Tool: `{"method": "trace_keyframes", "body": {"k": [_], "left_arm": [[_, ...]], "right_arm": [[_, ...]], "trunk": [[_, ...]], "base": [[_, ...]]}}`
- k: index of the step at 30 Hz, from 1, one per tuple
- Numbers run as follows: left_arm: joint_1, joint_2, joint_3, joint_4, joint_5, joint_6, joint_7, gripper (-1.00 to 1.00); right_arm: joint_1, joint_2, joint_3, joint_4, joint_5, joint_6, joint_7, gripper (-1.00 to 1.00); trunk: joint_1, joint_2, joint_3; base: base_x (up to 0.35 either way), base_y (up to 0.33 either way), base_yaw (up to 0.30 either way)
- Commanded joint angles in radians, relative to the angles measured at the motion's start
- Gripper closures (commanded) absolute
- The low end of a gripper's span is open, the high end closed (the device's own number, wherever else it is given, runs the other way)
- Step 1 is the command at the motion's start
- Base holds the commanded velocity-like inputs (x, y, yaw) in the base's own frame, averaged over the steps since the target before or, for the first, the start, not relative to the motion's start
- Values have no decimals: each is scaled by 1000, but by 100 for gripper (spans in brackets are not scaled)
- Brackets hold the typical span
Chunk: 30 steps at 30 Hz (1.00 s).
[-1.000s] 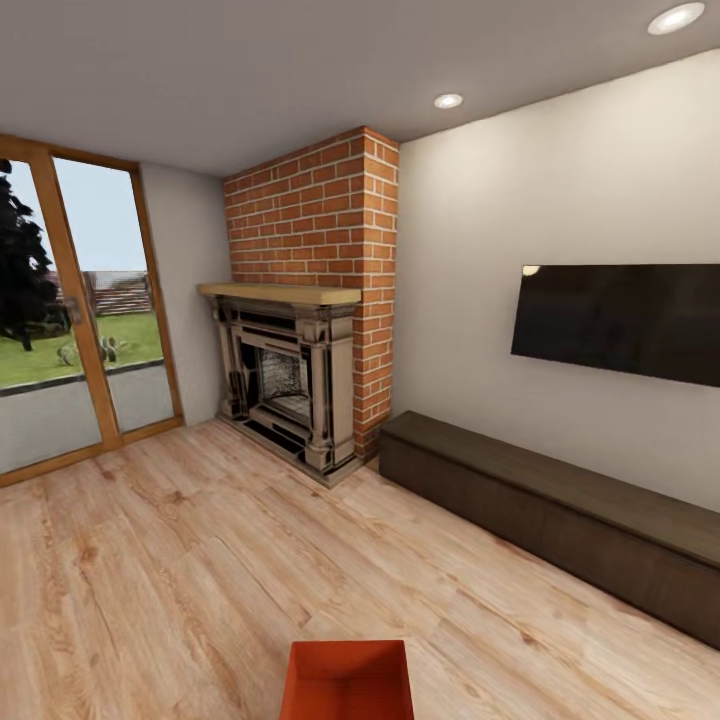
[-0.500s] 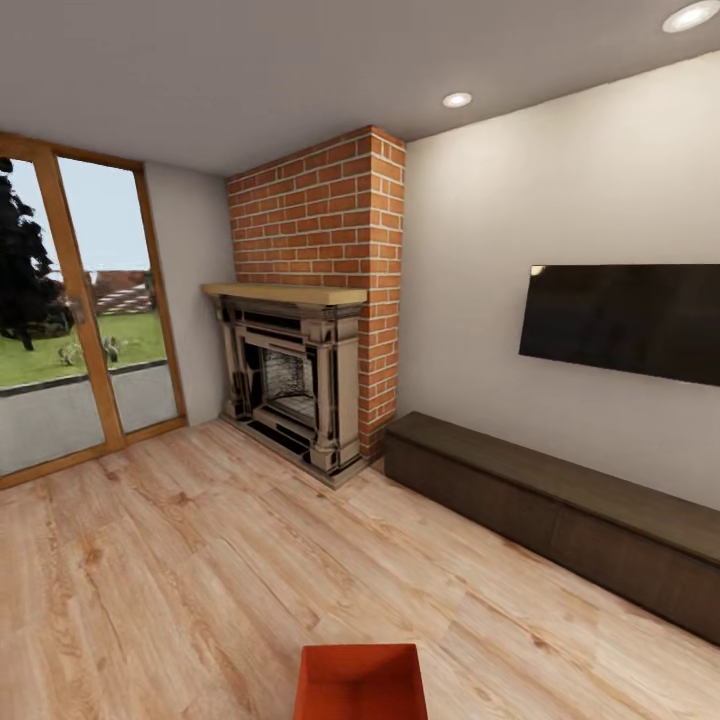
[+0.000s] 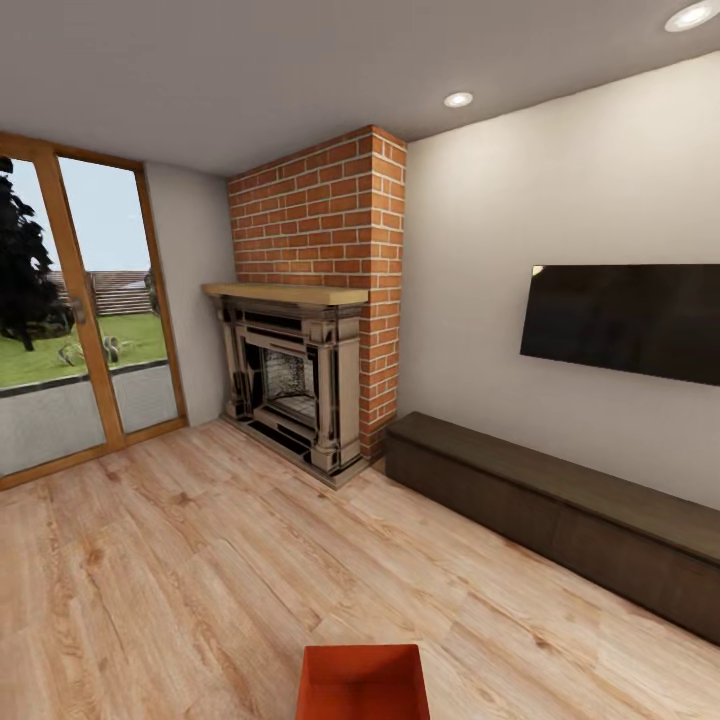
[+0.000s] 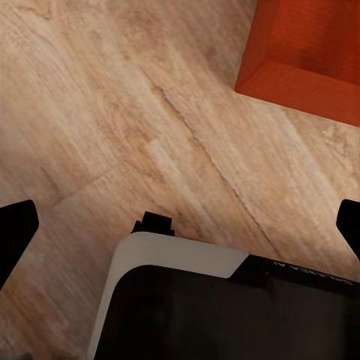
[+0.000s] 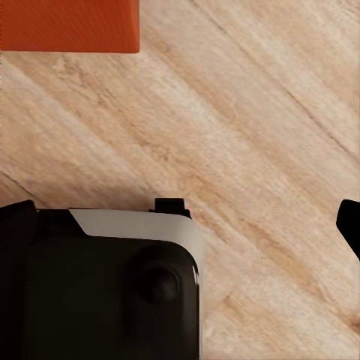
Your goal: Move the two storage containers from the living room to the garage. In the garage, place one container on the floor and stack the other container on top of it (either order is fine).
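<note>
A: What is on the left side of the room?

B: Big glass doors (image 3: 75, 310) with wood frames. You can see grass and a dark tree outside.

A: And next to them?

B: A red brick fireplace (image 3: 300, 320) with a pale shelf across it. It stands in the corner of the living room.

A: What comes after that?

B: A long, low, dark cabinet (image 3: 560, 510) sits along the white wall. A flat black screen (image 3: 622, 322) hangs above it.

A: Where is the orange box?

B: One orange-red box (image 3: 362, 682) sits on the light wood floor (image 3: 170, 580), at the very bottom of the head view, a bit right of the middle. It is open on top. It is well apart from the fireplace and the cabinet.

A: What is the left pincer (image 4: 180, 225) doing?

B: Its two dark fingers (image 4: 15, 232) are spread wide apart, and it holds nothing. A corner of the box (image 4: 311, 52) lies on the floor ahead of it, not touching it.

A: And the right pincer (image 5: 184, 217)?

B: It is spread wide too, with nothing in it. A bit of the box (image 5: 67, 26) shows there on the floor, apart from the fingers (image 5: 350, 221).
</note>
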Motion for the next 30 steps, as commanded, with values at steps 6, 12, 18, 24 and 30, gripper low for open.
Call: {"method": "trace_keyframes", "body": {"k": [6, 12, 18, 24, 30], "left_arm": [[-1, 0, -9, 0, 8, -2, 1, -100], [-1, 1, -9, 0, 9, -2, 1, -100], [-1, 0, -9, 0, 8, -2, 1, -100], [-1, 0, -9, 0, 8, -3, 1, -100], [-1, 2, -9, 0, 9, -2, 1, -100]], "right_arm": [[-1, 1, 8, 3, -6, -4, -1, -100], [-1, 0, 8, 3, -6, -4, -1, -100], [-1, -1, 8, 3, -6, -4, -1, -100], [-1, -1, 8, 3, -6, -4, -1, -100], [-1, -1, 8, 3, -6, -4, -1, -100]], "trunk": [[0, -1, -1], [0, -1, -1], [0, -1, -1], [0, -1, -1], [0, -1, -1]], "base": [[0, -33, 0], [0, -121, 0], [0, -13, 0], [5, -1, 0], [163, 0, 0]]}}
